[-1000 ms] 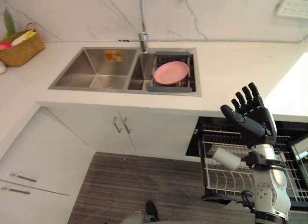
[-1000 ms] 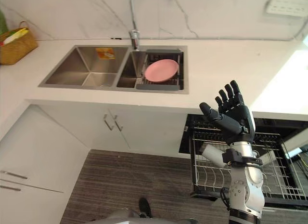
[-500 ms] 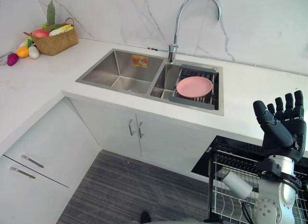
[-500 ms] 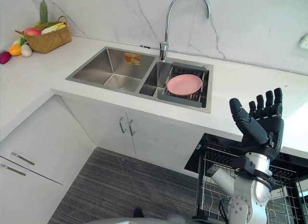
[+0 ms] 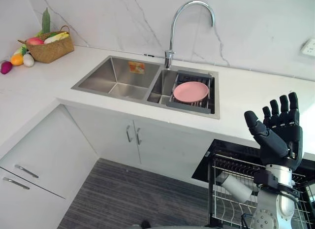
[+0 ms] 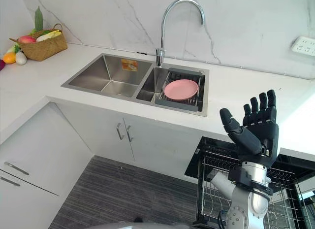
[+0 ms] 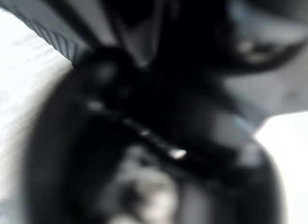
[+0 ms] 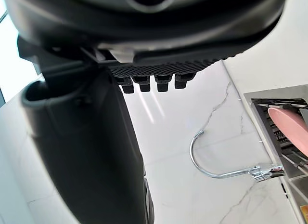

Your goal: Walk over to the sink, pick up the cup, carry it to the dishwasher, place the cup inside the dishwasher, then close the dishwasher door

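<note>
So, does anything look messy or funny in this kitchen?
A little. The white cup lies tipped on its side in the pulled-out wire dishwasher rack, not standing. By the woven basket on the white counter, a few vegetables lie loose outside it. The right robot hand is raised, open and empty.

The right robot hand (image 5: 278,138) is being held upright, raised on its silver-grey forearm (image 5: 275,209) at the lower right of the head views. Its fingers (image 5: 284,105) are being held straight and pointed upward, the thumb (image 5: 261,133) is being angled outward, and nothing is being grasped. The left robot hand (image 7: 144,137) is being seen as a dark bulk in its wrist view.
</note>
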{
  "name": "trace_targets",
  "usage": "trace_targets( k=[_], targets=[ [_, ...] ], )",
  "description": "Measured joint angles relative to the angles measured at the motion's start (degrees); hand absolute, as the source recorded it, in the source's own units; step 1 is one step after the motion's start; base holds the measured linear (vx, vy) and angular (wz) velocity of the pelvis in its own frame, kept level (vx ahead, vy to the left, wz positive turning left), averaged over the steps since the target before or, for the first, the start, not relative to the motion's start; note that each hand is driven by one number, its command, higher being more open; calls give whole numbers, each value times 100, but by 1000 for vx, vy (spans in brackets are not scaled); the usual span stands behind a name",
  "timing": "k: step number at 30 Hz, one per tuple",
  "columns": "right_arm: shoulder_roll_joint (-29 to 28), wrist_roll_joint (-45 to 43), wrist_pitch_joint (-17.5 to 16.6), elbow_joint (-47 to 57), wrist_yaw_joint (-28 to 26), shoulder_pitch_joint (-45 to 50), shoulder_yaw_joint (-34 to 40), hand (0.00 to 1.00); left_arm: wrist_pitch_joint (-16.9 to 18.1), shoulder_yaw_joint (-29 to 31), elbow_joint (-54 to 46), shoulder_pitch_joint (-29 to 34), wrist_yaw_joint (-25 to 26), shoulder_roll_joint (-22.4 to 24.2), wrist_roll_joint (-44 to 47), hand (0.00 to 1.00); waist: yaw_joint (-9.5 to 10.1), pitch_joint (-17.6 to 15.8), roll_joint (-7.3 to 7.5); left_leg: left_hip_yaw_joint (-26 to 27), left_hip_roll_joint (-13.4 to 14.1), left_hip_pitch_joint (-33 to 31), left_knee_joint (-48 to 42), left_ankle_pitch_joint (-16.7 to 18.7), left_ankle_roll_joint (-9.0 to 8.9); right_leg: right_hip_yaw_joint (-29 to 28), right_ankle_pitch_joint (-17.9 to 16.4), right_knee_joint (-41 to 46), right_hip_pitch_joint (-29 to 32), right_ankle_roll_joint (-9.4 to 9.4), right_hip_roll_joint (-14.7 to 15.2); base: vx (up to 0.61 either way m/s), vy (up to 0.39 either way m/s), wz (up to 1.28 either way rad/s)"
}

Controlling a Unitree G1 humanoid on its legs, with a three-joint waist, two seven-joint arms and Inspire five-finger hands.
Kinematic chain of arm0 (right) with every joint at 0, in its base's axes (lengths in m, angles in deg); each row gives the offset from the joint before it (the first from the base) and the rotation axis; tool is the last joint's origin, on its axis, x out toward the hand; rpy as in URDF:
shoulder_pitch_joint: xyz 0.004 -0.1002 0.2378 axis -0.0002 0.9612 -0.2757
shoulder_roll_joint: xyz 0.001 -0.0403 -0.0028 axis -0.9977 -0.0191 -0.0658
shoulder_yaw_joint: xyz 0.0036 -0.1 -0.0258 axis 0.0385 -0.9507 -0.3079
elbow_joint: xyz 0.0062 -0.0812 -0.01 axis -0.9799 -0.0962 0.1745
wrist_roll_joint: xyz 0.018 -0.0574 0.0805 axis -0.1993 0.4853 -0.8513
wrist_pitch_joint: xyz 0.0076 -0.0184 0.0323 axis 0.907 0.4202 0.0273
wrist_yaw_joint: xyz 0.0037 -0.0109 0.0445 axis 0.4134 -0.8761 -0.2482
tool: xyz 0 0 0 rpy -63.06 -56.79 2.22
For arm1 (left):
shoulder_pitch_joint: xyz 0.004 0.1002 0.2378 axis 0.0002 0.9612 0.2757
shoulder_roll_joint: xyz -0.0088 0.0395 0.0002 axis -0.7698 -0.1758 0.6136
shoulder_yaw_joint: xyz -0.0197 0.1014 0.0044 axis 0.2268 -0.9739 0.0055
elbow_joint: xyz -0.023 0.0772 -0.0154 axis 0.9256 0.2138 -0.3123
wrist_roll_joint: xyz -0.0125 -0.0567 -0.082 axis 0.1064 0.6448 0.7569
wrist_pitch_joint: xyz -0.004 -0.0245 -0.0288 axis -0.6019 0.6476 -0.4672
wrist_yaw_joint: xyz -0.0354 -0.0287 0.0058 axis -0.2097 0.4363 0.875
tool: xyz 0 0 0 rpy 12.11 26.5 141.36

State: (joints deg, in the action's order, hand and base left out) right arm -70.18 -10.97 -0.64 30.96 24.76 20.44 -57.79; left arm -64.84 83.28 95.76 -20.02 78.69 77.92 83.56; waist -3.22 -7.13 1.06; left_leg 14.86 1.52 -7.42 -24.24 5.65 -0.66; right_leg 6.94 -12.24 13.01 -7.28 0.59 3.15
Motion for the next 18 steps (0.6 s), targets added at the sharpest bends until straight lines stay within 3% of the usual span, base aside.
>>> trace_targets(
  k=[1, 2, 3, 4, 6, 7, 8, 10, 11, 13, 16, 18],
  targets=[
    [10, 10, -61, 3, 5, -3, 3, 100, 43, 58, -5, -10, -39, 20, 65, 100, -1, -47, 11, -10, 57, -129, -318, 18, -105, 44, -28, 45, -7, -19, 13, -131, 19, 33],
    [40, 61, -154, 24, 32, -11, 12, 100, 73, 179, -3, -22, -92, 95, 187, 100, 19, -140, -33, 27, 286, -456, -1225, 182, -95, 81, -138, 133, -24, -100, 4, -77, 47, 14],
    [22, 134, -206, 28, 77, -20, -11, 100, 47, 244, 13, 42, -123, 156, 240, 100, 33, -178, -60, -17, 495, -556, -1810, 422, -55, 48, -188, 171, -119, -62, 31, -42, 91, 2],
    [13, 164, -241, 32, 96, -21, -11, 100, 36, 256, 17, 102, -132, 186, 240, 100, 37, -175, -56, -62, 539, -509, -1781, 530, -70, 24, -205, 181, -152, -34, 92, 33, 122, -13],
    [34, 220, -349, 102, 264, -54, 3, 100, -14, 256, 19, 220, -174, 300, 182, 100, 47, -175, -68, -340, 530, -274, -912, 584, -141, -89, -265, 237, -128, 69, 281, 70, 183, -23],
    [59, 221, -379, 119, 399, -126, 27, 100, -49, 255, 19, 312, -242, 401, 154, 100, 53, -150, -133, -714, 506, 27, 151, 518, -228, -246, -331, 353, 16, 181, 365, 118, 309, -42],
    [71, 230, -383, 119, 518, -185, 30, 100, -90, 250, 66, 370, -332, 483, 31, 100, 37, -164, -182, -664, 429, 315, 775, -24, -443, -384, -415, 435, 56, 324, 493, 137, 327, -51],
    [81, 296, -378, 123, 587, -194, -19, 100, -64, 250, 94, 390, -416, 524, -54, 100, 38, -171, -149, -440, 249, 390, 765, 90, -338, -524, -355, 266, -1, 424, 671, 173, 247, -45],
    [90, 334, -376, 122, 588, -234, -55, 100, -30, 237, 97, 362, -463, 501, -114, 100, 33, -195, -152, -334, 212, 357, 496, 229, -224, -607, -283, 168, -66, 625, 759, 184, 207, -41],
    [115, 392, -372, 123, 630, -331, -142, 100, 49, 206, 98, 340, -514, 485, -218, 100, 62, -182, -183, -318, 206, 335, 154, 458, 4, -813, -241, 35, -118, 729, 800, 185, 191, -54],
    [146, 429, -376, 228, 755, -379, -165, 100, -13, -32, 202, 197, -546, 298, -284, 100, 27, -175, -119, -285, 68, 356, 91, 718, 77, -958, -211, -27, -95, 777, 916, 165, 173, -38],
    [128, 431, -374, 238, 842, -373, -69, 100, -76, -109, 282, 116, -566, 249, -283, 100, 2, -174, -95, -167, -74, 526, 363, 795, 93, -903, -207, 805, 317, 765, 1041, 102, 124, -20]
  ],
)
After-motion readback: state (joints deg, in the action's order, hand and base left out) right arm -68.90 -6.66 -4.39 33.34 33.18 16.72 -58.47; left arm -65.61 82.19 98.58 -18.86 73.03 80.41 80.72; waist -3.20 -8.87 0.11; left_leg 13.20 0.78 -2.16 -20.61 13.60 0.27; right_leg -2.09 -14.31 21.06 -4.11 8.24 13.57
